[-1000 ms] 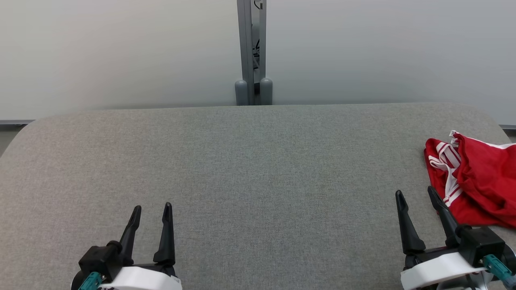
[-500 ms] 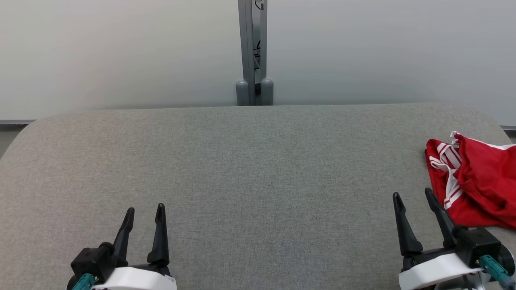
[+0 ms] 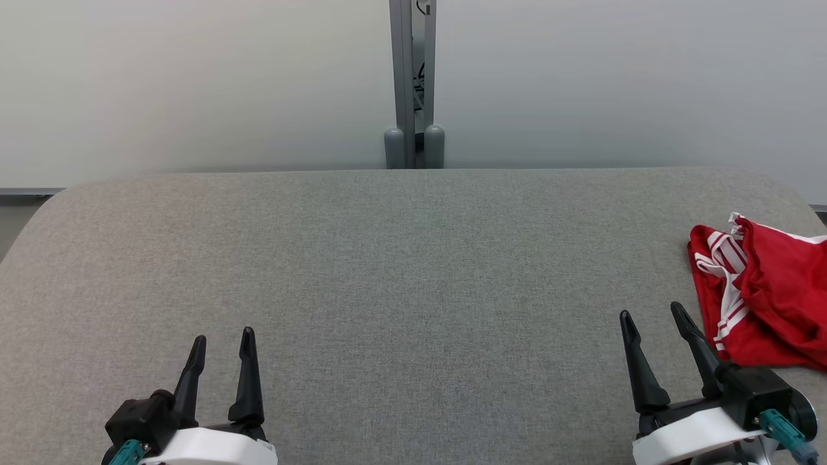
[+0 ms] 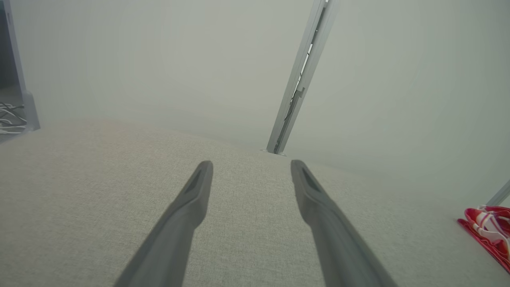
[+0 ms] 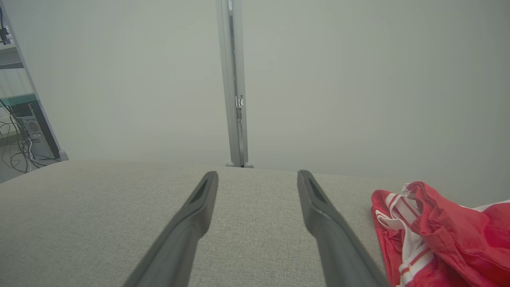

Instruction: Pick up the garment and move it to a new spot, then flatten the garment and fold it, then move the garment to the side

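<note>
- As seen from the head, bunched at right edge of desk [image 3: 413,258]: red white-striped garment [image 3: 769,290].
- Just right of right tool [image 3: 649,311], fingers spread, nothing held.
- Well apart from left tool [image 3: 223,334], likewise spread, empty.
- Judged nearer right arm; long axis unreadable.

Change over the last second. The robot's head has turned slightly, so the grey post [image 3: 413,77] behind the table [image 3: 413,258] and the red garment [image 3: 769,290] appear a little further right in the head view; this is a shift of the camera, not of the things. The left gripper [image 3: 223,334] has drawn back toward the robot and a little to its left, its fingertips now lower in that view. The right gripper [image 3: 650,310] has likewise pulled back and leftward, and the strip of bare table between its outer finger and the garment's near edge has widened.
</note>
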Motion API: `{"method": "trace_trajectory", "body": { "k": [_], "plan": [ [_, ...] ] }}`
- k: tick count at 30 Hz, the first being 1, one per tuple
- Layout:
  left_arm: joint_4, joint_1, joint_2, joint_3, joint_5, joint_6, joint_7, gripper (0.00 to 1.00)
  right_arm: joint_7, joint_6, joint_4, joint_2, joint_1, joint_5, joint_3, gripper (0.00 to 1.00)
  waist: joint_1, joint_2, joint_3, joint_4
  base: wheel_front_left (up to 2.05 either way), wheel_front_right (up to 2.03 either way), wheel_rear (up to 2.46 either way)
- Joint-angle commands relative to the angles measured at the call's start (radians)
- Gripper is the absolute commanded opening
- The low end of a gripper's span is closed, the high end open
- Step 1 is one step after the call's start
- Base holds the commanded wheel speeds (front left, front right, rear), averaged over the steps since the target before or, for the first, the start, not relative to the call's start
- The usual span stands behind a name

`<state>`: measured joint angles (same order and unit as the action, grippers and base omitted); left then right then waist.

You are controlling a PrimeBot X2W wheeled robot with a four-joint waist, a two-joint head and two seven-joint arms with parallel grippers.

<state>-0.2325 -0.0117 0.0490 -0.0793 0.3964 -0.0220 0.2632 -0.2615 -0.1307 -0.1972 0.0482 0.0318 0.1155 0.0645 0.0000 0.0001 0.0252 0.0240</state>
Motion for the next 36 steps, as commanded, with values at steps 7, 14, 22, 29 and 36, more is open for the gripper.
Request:
{"method": "trace_trajectory", "body": {
  "k": [7,14,22,29,36],
  "plan": [
    [-0.017,-0.006,-0.002,-0.001,0.008,-0.001,-0.001,0.0,0.002,0.0,-0.015,-0.004,-0.006,0.001,0.006,0.0,0.0,-0.0001,0.003,0.003,0.0,0.0,0.0],
    [-0.053,-0.015,-0.006,-0.009,0.077,0.007,-0.014,0.0,0.034,0.0,-0.044,-0.012,-0.029,0.08,-0.017,0.0,0.0,-0.0001,0.002,0.002,0.0,0.0,0.0],
    [-0.063,0.019,-0.005,-0.023,0.212,0.024,-0.036,0.0,0.089,0.0,-0.033,-0.01,-0.027,0.239,-0.069,0.0,0.0,-0.0001,0.0,0.0,0.0,0.0,0.0],
    [-0.07,0.045,-0.004,-0.033,0.319,0.037,-0.054,0.0,0.131,0.0,-0.025,-0.008,-0.025,0.366,-0.109,0.0,0.0,-0.0001,-0.001,-0.001,0.0,0.0,0.0],
    [-0.077,0.069,-0.003,-0.043,0.417,0.049,-0.072,0.0,0.171,0.0,-0.018,-0.007,-0.023,0.482,-0.146,0.0,0.0,-0.0001,-0.003,-0.003,0.0,0.0,0.0]
  ]
}}
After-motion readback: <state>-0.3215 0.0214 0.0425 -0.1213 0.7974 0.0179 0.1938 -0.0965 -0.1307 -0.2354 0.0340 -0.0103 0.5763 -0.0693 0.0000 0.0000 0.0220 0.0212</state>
